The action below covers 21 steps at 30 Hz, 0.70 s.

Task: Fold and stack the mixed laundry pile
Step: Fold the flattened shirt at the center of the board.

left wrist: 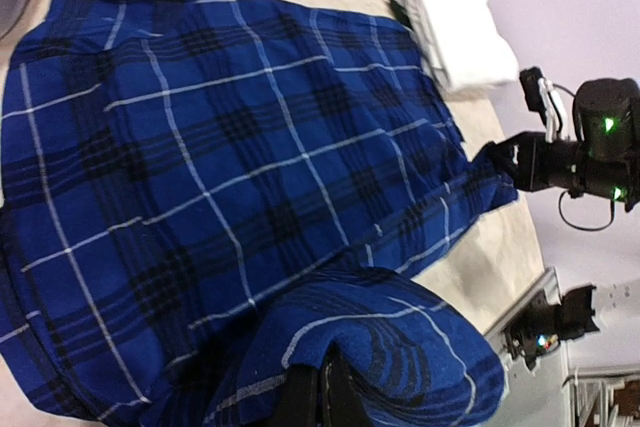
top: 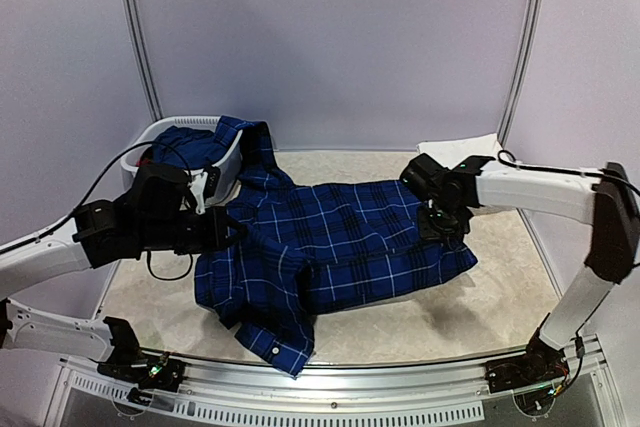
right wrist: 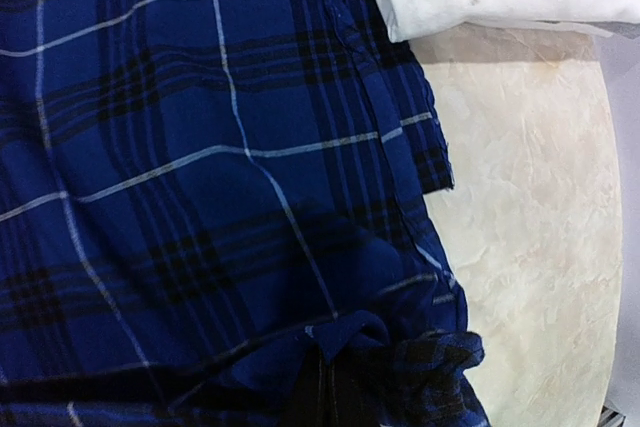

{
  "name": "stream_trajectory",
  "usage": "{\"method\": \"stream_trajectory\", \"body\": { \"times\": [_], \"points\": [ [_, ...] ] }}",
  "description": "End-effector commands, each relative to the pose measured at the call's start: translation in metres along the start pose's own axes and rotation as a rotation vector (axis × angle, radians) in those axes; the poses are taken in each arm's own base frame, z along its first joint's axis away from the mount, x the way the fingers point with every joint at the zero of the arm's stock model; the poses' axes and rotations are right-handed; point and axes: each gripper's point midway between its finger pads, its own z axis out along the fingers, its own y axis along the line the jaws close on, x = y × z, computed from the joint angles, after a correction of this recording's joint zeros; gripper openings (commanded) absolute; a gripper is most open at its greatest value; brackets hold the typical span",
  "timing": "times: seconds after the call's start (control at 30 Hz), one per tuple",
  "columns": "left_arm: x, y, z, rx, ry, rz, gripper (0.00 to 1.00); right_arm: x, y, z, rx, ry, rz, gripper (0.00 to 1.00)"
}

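One big blue plaid shirt point(top: 340, 237) lies spread on the bench point(top: 500, 297), its long side running from the left hand point(top: 232, 232) to the right hand point(top: 445, 227). Each hand pinches a shirt edge tight. Open bench shows past the right hand. A white basket point(top: 150, 142) sits behind the left hand.

The table point(top: 500, 292) carries a plaid shirt point(top: 345, 237) across its middle. A basket point(top: 135, 155) stands at the far left corner. White cloth point(top: 458, 146) lies at the far right.

Plaid shirt point(top: 340, 237) covers the counter's point(top: 500, 297) middle.
Open room at the near right and behind it; a white basket point(top: 160, 128) blocks the far left, folded white cloth point(top: 458, 146) the far right.
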Motion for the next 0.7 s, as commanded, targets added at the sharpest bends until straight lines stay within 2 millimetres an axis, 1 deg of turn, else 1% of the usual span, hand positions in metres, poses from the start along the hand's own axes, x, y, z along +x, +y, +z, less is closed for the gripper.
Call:
{"method": "stream_trajectory", "body": {
  "times": [0.0,0.07,0.13,0.27,0.37,0.43,0.53,0.57,0.63,0.67],
  "points": [
    [-0.001,0.023,0.015,-0.032,0.007,-0.051,0.0,-0.004,-0.008,0.021,0.088,0.039,-0.028,0.0],
    [0.001,0.029,0.023,-0.029,0.032,-0.068,0.0,-0.005,-0.009,0.03,0.103,0.051,-0.026,0.0],
    [0.006,0.038,0.036,-0.035,0.058,-0.084,0.0,-0.008,-0.006,0.034,0.1,0.051,-0.025,0.0],
    [0.008,0.057,0.058,-0.06,0.09,-0.113,0.0,-0.011,0.001,0.044,0.09,0.066,-0.034,0.06],
    [0.004,0.07,0.071,-0.078,0.094,-0.14,0.0,-0.014,-0.001,0.055,0.103,0.088,-0.022,0.12],
    [-0.001,0.077,0.079,-0.091,0.089,-0.154,0.0,-0.016,-0.003,0.063,0.101,0.103,-0.004,0.14],
    [-0.002,0.089,0.091,-0.123,0.093,-0.161,0.0,-0.019,-0.006,0.071,0.09,0.121,0.018,0.16],
    [-0.001,0.092,0.095,-0.124,0.102,-0.161,0.04,-0.02,-0.006,0.071,0.094,0.123,0.017,0.17],
    [-0.001,0.09,0.102,-0.098,0.106,-0.143,0.3,-0.025,-0.007,0.067,0.097,0.119,0.017,0.19],
    [-0.003,0.09,0.103,-0.093,0.093,-0.137,0.49,-0.029,-0.007,0.062,0.095,0.11,0.016,0.22]
  ]
}}
